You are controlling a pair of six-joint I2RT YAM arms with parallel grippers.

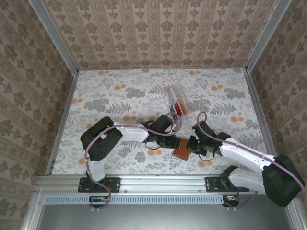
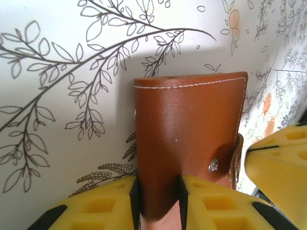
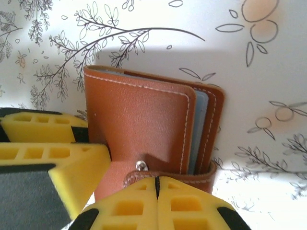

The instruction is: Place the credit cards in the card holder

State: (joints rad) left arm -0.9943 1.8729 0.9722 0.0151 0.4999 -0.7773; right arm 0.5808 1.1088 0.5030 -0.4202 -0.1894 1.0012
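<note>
- Closest to the lens on the left wrist, we see the left gripper [image 2: 159, 187], its yellow foam pads [image 2: 211, 199] at a narrow gap and clamped on the near edge of the card holder [image 2: 187, 129].
- We see the card holder as brown leather with pale stitching, folded over.
- On its cover sits a small metal stud [image 2: 213, 166]. The snap tab [image 2: 236, 160] curls round the right edge beside the stud and is not fastened to it.
- On the right wrist, we find the right gripper [image 3: 156, 184] with its pads pressed flat together, no gap between them. The snap tab lies right against their tips, and we cannot tell whether it is pinched.
- From that side, the covers stand slightly apart and a grey-blue layer [image 3: 200, 124] shows between them. We cannot tell if it is a card.
- From above, both grippers meet at the card holder, on the near half of the flower-patterned table [image 1: 120, 96], close to its middle. One arm reaches in from the left, the other from the right.
- Farther back, well apart from the card holder, we see the credit cards [image 1: 179, 107], red and orange, standing in a clear box [image 1: 171, 96].
</note>
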